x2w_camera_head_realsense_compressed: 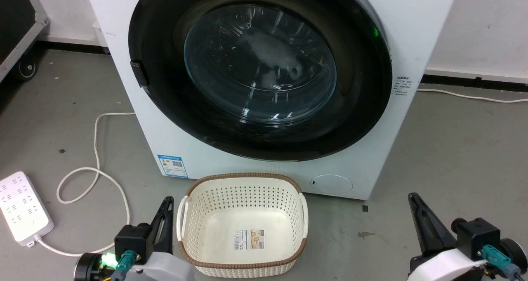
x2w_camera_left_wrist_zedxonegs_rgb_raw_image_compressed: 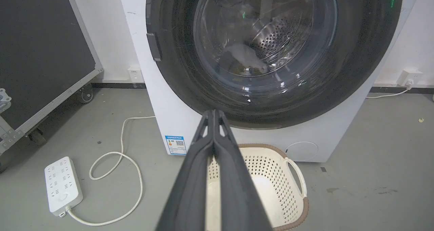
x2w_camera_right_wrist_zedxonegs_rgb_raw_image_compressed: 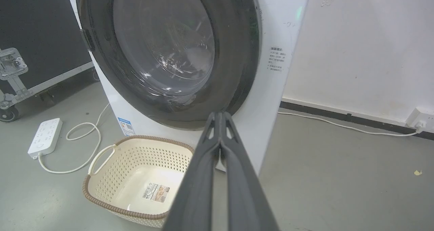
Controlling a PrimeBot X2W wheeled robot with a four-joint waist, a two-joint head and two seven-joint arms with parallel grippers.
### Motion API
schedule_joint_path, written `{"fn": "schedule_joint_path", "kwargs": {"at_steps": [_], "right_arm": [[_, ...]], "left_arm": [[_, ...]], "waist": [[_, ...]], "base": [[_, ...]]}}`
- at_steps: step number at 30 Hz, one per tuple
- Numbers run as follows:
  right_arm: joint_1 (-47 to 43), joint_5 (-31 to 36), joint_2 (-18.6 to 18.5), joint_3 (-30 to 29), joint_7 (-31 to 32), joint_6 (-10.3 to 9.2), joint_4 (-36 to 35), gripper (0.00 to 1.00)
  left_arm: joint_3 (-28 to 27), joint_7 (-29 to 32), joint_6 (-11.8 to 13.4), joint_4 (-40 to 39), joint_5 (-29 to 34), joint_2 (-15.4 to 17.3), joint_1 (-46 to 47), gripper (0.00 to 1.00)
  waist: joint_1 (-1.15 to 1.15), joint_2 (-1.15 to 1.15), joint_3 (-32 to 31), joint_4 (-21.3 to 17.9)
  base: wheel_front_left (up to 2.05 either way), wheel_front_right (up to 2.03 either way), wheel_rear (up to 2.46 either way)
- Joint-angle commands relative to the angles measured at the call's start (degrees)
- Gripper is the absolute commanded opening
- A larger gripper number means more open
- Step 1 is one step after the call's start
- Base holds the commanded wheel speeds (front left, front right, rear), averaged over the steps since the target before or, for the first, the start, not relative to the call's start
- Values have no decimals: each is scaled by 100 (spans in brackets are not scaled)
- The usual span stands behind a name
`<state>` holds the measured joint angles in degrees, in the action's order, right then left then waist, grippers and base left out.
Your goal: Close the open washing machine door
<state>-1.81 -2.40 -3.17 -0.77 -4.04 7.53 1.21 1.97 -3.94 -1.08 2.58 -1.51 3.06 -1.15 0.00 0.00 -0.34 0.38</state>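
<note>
Washing machine door (x2w_camera_head_realsense_compressed: pixel 260 70) sits slightly ajar on the white washer (x2w_camera_head_realsense_compressed: pixel 264 169).
Left gripper (x2w_camera_left_wrist_zedxonegs_rgb_raw_image_compressed: pixel 214 112) and right gripper (x2w_camera_right_wrist_zedxonegs_rgb_raw_image_compressed: pixel 221 114) both have fingers pressed together; cream basket (x2w_camera_head_realsense_compressed: pixel 243 176) just before the washer, a label sticker (x2w_camera_head_realsense_compressed: pixel 249 239) inside; power strip (x2w_camera_head_realsense_compressed: pixel 22 206) and cable (x2w_camera_head_realsense_compressed: pixel 97 149) lie left.

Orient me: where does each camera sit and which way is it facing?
Head view: on the head, looking forward and down at the washing machine door and basket; left gripper lower left, right gripper lower right.
Left wrist view: on the left wrist, facing the door along its own shut fingers.
Right wrist view: on the right wrist, facing the door from its right, along its own shut fingers.
Shared: both wrist views show the basket and the power strip.
</note>
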Motion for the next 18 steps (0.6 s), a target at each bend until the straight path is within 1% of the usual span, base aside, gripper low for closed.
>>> {"fn": "schedule_joint_path", "kwargs": {"at_steps": [1,18], "right_arm": [[94,55,22,12,42,-3,-44,0],[139,151,26,46,230,-4,-84,0]], "left_arm": [[-30,34,48,-43,60,-3,70,0],[-117,221,79,-155,108,-11,94,0]], "waist": [[0,0,2,-2],[0,0,18,-20]], "base": [[0,0,0],[0,0,0]]}}
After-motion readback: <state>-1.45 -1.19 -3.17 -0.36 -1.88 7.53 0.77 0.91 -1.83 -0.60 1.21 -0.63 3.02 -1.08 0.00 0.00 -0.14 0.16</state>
